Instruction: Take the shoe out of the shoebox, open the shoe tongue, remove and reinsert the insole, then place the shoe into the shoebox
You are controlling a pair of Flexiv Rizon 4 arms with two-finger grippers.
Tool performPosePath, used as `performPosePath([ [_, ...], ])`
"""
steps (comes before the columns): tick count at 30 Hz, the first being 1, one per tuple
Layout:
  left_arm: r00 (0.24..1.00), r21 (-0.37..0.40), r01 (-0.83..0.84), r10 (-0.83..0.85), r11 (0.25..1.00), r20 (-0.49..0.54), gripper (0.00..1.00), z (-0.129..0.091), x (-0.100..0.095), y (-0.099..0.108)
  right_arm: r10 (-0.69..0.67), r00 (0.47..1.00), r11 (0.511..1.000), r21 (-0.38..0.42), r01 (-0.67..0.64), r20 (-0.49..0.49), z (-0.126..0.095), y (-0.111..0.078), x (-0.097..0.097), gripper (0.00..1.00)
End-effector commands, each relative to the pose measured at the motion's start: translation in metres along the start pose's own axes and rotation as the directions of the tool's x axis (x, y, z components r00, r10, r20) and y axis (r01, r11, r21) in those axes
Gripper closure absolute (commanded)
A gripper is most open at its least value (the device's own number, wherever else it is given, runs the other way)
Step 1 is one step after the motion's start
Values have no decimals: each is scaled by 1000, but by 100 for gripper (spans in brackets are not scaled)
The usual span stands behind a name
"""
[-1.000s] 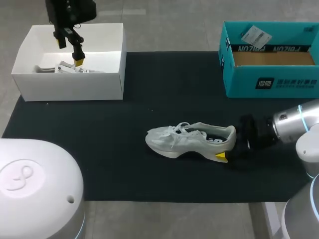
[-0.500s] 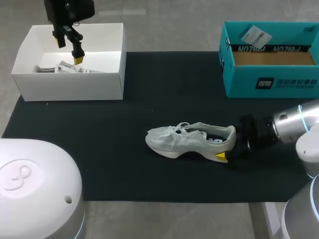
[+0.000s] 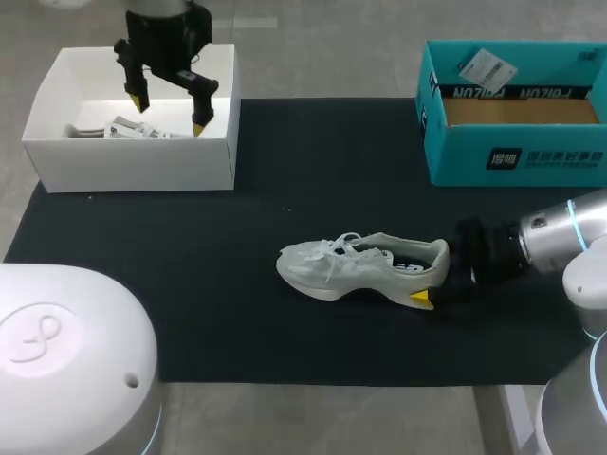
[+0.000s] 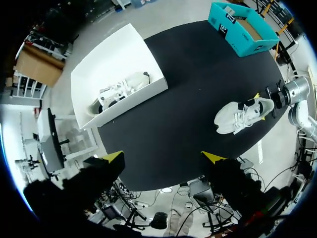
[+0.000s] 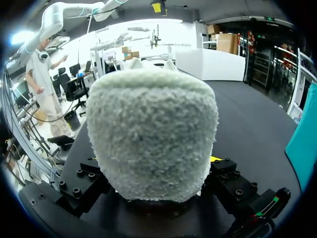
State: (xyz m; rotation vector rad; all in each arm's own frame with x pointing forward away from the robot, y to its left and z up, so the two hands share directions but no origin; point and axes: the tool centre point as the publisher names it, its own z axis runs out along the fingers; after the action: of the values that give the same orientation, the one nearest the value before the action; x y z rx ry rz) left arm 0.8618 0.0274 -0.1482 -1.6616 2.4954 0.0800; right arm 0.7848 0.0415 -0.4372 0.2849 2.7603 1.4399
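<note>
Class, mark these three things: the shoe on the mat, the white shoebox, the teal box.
shoe (image 3: 334,269), head view, laced upper.
white shoebox (image 3: 137,166), head view, front wall.
teal box (image 3: 455,156), head view, front wall.

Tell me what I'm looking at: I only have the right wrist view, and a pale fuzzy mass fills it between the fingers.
Observer: That is the heel of a white shoe. The right gripper clasps it from both sides, and it lies on its sole on the black mat, toe pointing away from the gripper.
Operator: Where is the other arm?
Observer: The left gripper hangs over the white box at the far left of the table, fingers open and holding nothing.
Operator: Is that box empty?
Observer: No, a second shoe lies inside it.
</note>
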Motion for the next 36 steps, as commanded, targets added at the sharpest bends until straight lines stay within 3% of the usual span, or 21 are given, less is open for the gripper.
performPosePath([
  [1, 1000, 49, 22, -22, 999, 15, 0, 11, 37, 6, 0, 1000, 1000, 2, 0, 2, 7, -3, 0, 100],
  [7, 998, 60, 10, -6, 998, -70, 0, 23, 80, 9, 0, 1000, 1000, 2, 0, 2, 7, -3, 0, 100],
  [15, 999, 60, 36, -36, 998, 10, 0, 31, 140, 14, 0, 1000, 1000, 2, 0, 2, 7, -3, 0, 100],
  [23, 999, 59, 32, -31, 998, -32, 0, 38, 192, 11, 0, 1000, 1000, 2, 0, 2, 7, -3, 0, 100],
  [28, 1000, 95, 2, -3, 995, 2, 0, 41, 224, 10, 0, 1000, 1000, 2, 0, 2, 7, -3, 0, 100],
  [33, 998, 89, -46, 51, 995, -45, 0, 50, 252, 5, 0, 1000, 1000, 2, 0, 2, 7, -3, 0, 100],
  [36, 998, 89, -46, 51, 995, -45, 0, 50, 252, 5, 0, 1000, 1000, 2, 0, 2, 7, -3, 0, 100],
])
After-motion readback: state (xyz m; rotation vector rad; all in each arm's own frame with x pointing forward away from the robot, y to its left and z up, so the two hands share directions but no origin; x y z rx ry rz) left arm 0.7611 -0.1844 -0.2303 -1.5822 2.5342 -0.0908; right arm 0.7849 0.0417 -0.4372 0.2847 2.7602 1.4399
